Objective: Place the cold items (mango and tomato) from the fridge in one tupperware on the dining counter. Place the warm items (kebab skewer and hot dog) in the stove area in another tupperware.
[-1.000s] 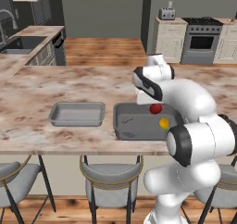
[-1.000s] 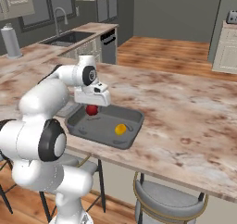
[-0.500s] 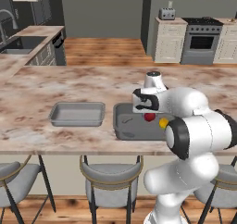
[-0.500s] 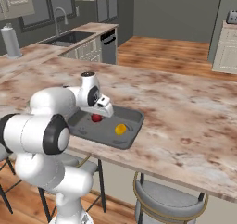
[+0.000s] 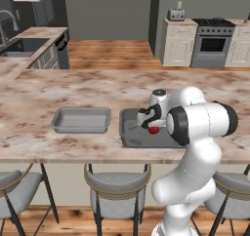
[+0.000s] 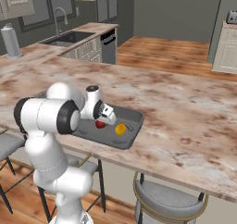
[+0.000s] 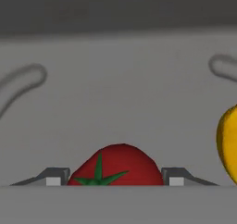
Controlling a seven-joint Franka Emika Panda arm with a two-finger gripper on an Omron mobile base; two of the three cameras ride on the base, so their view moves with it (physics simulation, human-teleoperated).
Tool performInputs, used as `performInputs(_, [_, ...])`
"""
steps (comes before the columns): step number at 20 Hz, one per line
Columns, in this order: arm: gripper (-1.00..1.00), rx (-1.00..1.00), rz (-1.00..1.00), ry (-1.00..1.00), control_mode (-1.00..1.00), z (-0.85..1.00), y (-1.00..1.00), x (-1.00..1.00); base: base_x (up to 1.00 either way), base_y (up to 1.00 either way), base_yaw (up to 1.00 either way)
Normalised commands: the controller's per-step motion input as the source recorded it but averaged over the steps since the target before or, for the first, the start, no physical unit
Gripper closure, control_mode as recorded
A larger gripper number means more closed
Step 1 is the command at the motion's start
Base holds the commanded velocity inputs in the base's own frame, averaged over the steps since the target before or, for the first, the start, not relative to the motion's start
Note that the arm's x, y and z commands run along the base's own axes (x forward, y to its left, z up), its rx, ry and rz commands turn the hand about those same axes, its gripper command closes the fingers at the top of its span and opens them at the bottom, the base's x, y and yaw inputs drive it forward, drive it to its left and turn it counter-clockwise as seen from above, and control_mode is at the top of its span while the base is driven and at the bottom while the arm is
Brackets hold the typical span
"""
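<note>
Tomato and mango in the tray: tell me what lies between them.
Nothing: bare grey tray floor separates the tomato from the mango in the hand view; the right base view shows the same gap.

Your hand (image 6: 107,118) drops from above the tray (image 6: 131,134) down into it, and the tomato (image 6: 100,124) it carries now sits low beside the mango (image 6: 120,129).

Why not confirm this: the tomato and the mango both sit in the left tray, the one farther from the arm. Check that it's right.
Wrong tray. The left base view shows the tomato in the right tray, nearest the arm; the right base view shows the mango there too. The left tray holds neither.
</note>
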Motion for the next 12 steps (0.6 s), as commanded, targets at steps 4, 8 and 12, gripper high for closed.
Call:
performInputs(4, [1.00,0.01,0.00,0.00,-1.00,-0.23,0.00,0.31,0.00,0.00,0.00])
performInputs(8, [-1.00,0.00,-0.02,0.12,-1.00,0.01,0.00,0.13,0.00,0.00,0.00])
performInputs(12, [-1.00,-0.06,-0.13,0.10,-1.00,0.24,0.02,0.00,0.00,0.00,0.00])
